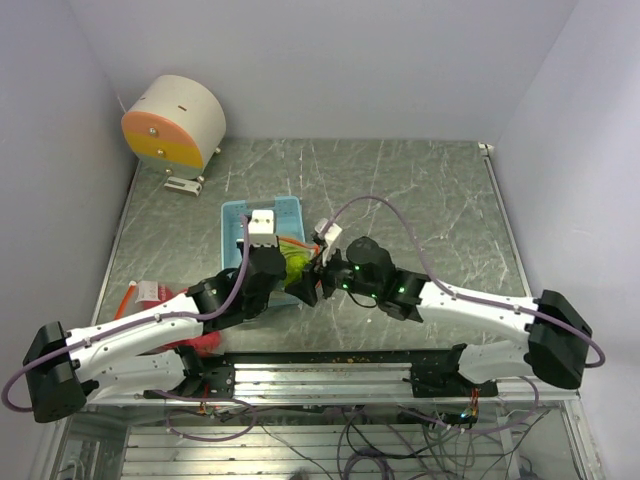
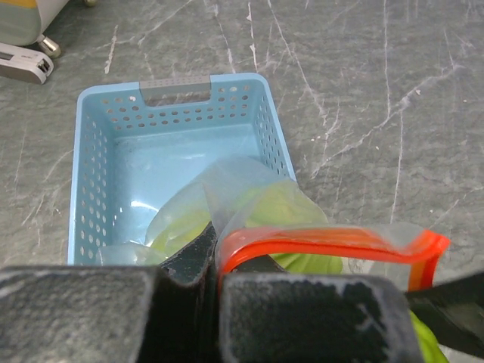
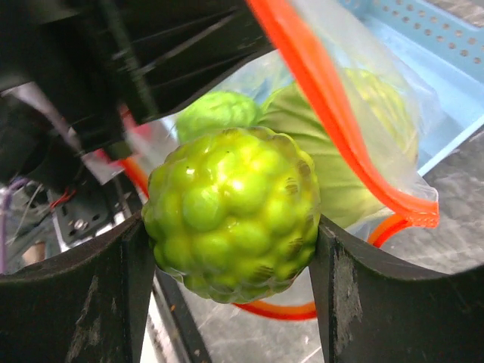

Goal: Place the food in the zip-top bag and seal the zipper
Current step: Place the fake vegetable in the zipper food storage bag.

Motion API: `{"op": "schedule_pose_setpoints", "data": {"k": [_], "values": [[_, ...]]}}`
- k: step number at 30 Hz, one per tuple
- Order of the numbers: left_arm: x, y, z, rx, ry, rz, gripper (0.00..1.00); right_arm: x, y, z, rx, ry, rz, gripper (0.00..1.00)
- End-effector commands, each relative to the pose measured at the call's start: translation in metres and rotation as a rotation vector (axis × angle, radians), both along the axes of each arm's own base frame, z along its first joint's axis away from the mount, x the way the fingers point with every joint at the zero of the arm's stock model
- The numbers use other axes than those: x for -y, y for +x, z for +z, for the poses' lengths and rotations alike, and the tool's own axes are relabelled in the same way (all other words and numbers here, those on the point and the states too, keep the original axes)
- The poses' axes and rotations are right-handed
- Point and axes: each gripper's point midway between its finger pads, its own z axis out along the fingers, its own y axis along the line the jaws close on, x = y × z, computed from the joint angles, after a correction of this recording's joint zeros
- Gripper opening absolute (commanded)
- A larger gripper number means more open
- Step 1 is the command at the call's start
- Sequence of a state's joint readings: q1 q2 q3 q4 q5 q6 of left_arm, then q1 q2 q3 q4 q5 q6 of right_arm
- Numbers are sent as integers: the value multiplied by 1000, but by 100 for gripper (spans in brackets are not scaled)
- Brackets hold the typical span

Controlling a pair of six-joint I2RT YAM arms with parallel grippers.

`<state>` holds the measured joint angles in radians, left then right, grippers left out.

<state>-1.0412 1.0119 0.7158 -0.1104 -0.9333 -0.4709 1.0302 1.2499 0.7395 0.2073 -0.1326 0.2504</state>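
Observation:
My right gripper (image 3: 231, 249) is shut on a bumpy green toy fruit (image 3: 233, 213) and holds it at the mouth of the clear zip-top bag (image 3: 378, 144) with the orange zipper (image 3: 318, 98). More green pieces (image 3: 219, 112) lie inside the bag. My left gripper (image 2: 213, 257) is shut on the bag's orange zipper rim (image 2: 325, 240) and holds the mouth open. From above, both grippers meet over the bag (image 1: 297, 262) at the right edge of the light blue tray (image 1: 240, 212). Red things show near my left arm.
The perforated light blue tray (image 2: 94, 174) lies behind the bag, with nothing loose showing in it. A cream and orange drum (image 1: 175, 122) stands at the back left. A white device (image 2: 23, 62) lies beside it. A metal rail (image 1: 330, 375) runs along the near edge.

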Motion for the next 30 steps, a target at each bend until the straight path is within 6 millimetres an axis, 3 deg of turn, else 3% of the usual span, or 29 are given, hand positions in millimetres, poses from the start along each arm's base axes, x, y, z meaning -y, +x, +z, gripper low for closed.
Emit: {"op": "schedule_pose_setpoints", "data": {"k": [1, 7, 13, 16, 22, 28, 30], "values": [[-3, -1, 11, 16, -61, -7, 7, -12, 34, 12, 44, 29, -150, 55], [-9, -4, 8, 9, -58, -2, 7, -44, 34, 15, 71, 16, -110, 61], [-21, -5, 1, 7, -49, 26, 7, -61, 25, 6, 71, -49, -65, 81], [-25, -4, -3, 6, -49, 39, 7, -57, 18, 2, 57, -62, -55, 99], [-30, -1, -11, -9, -45, 51, 7, -36, 16, 14, 65, -57, -99, 100], [-35, -1, -9, -7, -40, 63, 7, 2, 16, 50, 71, 26, -219, 100], [-36, -1, -8, -4, -40, 65, 7, 14, 15, 45, 48, 9, -257, 100]]}}
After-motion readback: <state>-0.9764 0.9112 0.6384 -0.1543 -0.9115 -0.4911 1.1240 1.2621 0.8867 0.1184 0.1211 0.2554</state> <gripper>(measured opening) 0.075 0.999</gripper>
